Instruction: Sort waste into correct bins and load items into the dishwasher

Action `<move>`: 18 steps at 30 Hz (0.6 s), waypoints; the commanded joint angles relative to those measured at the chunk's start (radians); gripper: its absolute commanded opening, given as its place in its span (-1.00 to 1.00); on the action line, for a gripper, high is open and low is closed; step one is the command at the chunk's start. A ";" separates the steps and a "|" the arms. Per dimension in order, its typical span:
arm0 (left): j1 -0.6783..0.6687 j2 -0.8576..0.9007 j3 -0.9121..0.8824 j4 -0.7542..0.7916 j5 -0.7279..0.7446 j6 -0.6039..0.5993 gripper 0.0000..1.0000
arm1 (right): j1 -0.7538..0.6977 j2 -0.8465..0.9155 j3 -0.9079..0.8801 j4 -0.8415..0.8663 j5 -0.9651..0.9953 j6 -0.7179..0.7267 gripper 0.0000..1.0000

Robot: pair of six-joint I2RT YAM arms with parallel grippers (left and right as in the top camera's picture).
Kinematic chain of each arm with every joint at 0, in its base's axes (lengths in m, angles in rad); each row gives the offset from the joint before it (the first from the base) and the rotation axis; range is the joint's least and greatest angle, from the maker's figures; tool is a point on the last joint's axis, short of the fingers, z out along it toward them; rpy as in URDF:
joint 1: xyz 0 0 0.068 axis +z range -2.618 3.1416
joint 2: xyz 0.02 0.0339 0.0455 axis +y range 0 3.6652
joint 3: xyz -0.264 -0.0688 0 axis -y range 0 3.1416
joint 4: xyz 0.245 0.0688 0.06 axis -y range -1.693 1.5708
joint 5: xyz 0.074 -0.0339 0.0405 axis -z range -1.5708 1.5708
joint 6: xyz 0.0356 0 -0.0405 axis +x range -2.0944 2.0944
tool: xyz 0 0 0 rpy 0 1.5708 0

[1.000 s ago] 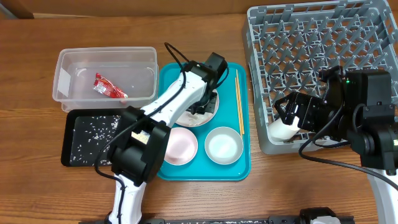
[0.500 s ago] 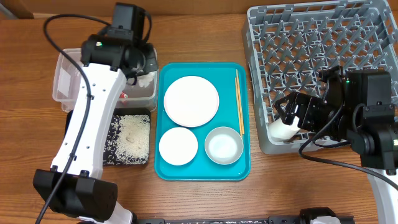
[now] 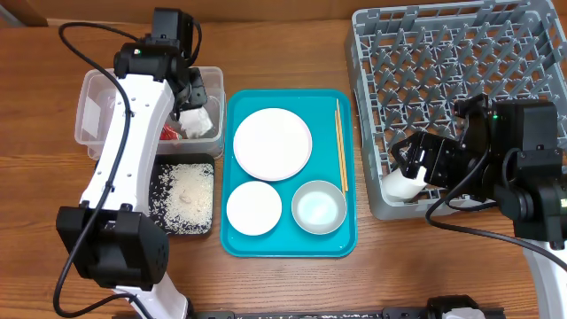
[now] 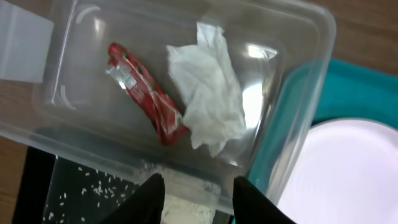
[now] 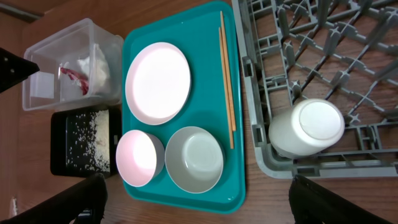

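Kai: Wooden bench [image 3: 292,44], nothing else behind it. Landmark = teal rectangular plastic tray [image 3: 266,246], mid-bench. Status?

Mo: Waste looks sorted. Clear rectangular plastic tub [image 3: 97,115] sits just left of the teal tray's far half. Small red sauce packet [image 4: 146,93] and crumpled white paper napkin [image 4: 208,93] lie inside it, touching. Shallow black rectangular plastic tray [image 5: 62,165], left of the teal tray's near half, holds the loose white rice grains [image 3: 188,195]. Dry rubbish in one bin, food scraps in the other, I'd guess.

Kai: Left arm?

Mo: Left gripper [image 4: 199,180] hangs over the tub wall on the black-tray side. Jaws apart, nothing between them. Napkin lies loose below, not gripped.

Kai: Right?

Mo: Right gripper [image 5: 199,183] is up over the large square grey plastic peg rack [image 3: 443,53], at the corner nearest the teal tray. Jaws wide apart, empty. Small white cup [image 5: 308,127] sits in that corner, base toward the camera; upright or tilted, can't tell. Probably put there as the shortest reach.

Kai: Left to do?

Mo: All on the teal tray:
- round white plate [image 3: 273,143], far half
- small pinkish bowl [image 5: 140,158] and small white bowl [image 5: 194,158], near edge
- thin wooden chopsticks [image 3: 340,146], along the rack-side edge

My read: loading these is the remaining job. Plate and chopsticks lie flat, so both need an edge pinch and could slip.
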 commanded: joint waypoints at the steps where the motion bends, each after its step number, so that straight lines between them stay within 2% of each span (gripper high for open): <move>1: -0.026 -0.095 0.058 -0.023 0.071 0.025 -0.14 | -0.002 -0.007 0.018 0.007 0.009 -0.014 0.89; 4: -0.041 -0.190 0.063 -0.057 0.096 0.025 0.06 | -0.002 -0.007 0.018 0.008 0.009 -0.014 0.87; 8: -0.078 -0.311 0.062 -0.127 0.103 0.052 0.08 | -0.002 -0.008 0.018 0.046 0.017 -0.033 0.82; 10: -0.107 -0.372 0.062 -0.165 0.090 0.084 0.15 | -0.002 -0.007 0.018 0.074 0.017 -0.033 0.82; 11: -0.123 -0.399 0.062 -0.184 0.075 0.091 0.23 | -0.002 -0.007 0.018 0.086 0.017 -0.033 0.82; 13: -0.152 -0.447 0.062 -0.222 0.037 0.095 0.65 | -0.002 -0.007 0.018 0.099 0.017 -0.032 0.83; 14: -0.164 -0.467 0.062 -0.241 0.024 0.094 0.95 | -0.002 -0.007 0.018 0.101 0.017 -0.032 0.84; 18: -0.180 -0.522 0.062 -0.309 0.017 0.093 1.00 | -0.002 -0.007 0.018 0.099 0.017 -0.032 0.87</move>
